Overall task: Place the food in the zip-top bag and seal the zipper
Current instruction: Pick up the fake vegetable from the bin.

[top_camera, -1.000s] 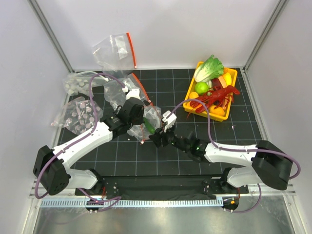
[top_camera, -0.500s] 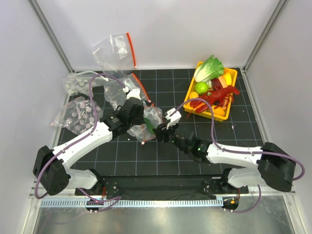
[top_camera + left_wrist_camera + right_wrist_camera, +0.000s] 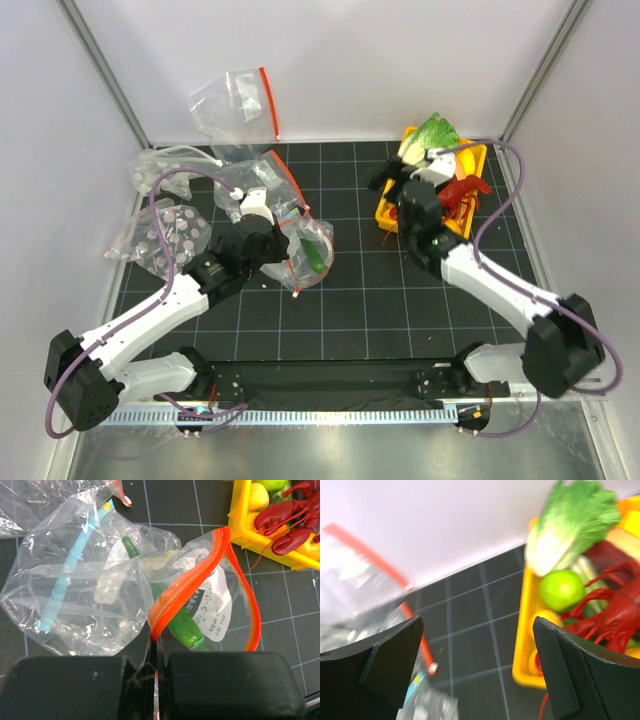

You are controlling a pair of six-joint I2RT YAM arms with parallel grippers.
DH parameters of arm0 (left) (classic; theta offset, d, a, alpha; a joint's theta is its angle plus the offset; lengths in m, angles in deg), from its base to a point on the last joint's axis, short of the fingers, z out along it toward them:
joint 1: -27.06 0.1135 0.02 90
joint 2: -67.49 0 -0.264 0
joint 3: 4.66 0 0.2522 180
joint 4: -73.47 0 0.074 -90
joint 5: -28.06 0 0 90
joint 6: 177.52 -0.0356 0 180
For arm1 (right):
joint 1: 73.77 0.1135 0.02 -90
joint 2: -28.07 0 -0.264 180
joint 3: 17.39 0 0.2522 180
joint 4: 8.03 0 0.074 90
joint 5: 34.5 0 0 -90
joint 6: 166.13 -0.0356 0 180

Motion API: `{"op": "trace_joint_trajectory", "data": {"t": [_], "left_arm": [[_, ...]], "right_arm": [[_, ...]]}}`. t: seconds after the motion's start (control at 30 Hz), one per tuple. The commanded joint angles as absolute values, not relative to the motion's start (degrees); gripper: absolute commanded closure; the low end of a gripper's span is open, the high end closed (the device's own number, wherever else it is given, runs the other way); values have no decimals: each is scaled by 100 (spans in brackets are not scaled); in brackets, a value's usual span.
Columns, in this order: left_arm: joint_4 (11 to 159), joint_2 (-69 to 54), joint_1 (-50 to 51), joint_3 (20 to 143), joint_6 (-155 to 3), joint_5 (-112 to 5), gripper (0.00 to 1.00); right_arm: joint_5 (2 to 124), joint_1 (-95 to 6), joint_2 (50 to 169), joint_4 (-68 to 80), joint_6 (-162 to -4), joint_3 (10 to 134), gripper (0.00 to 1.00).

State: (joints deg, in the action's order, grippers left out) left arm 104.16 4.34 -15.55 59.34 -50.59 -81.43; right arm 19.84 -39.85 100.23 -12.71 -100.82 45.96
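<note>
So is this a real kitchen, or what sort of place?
Probably a robot practice booth, not a kitchen: white walls box in a black gridded mat, a white left arm and right arm are bolted at its edge, and the yellow plastic tray holds toy food.

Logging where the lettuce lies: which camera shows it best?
The right wrist view: the lettuce fills the upper right, close and unobstructed, at the far end of the yellow tray. The top external view shows it small, its near edge behind the right arm. The left wrist view catches only the tray's corner, no lettuce.
</note>
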Motion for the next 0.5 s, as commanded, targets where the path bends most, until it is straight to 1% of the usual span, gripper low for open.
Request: {"op": "trace_joint_trajectory", "data": {"t": [0.0,0.07,0.1,0.13,0.27,0.4,0.47], "left_arm": [[9874,597,-1521,5859,-4893,-8172,100],[9752,658,-1521,5763,-4867,-8119,100],[9708,685,-1521,5736,-4849,-8067,99],[9620,737,-1521,5666,-4832,-8040,100],[9558,764,-1521,5586,-4797,-8031,100],[9532,711,-1521,5595,-4797,-7996,100],[9532,685,-1521,5595,-4788,-7978,100]], "right_arm": [[1315,-4572,10970,-783,-10961,5854,0],[1086,-4905,11479,-196,-11189,6428,0],[1111,-5003,11908,-88,-11373,6875,0],[1172,-5125,12139,-104,-11418,7027,0],[1891,-5793,13054,79,-11902,7783,0],[2034,-6119,13933,396,-11665,8819,1],[2078,-6181,14346,449,-11647,9128,0]]}}
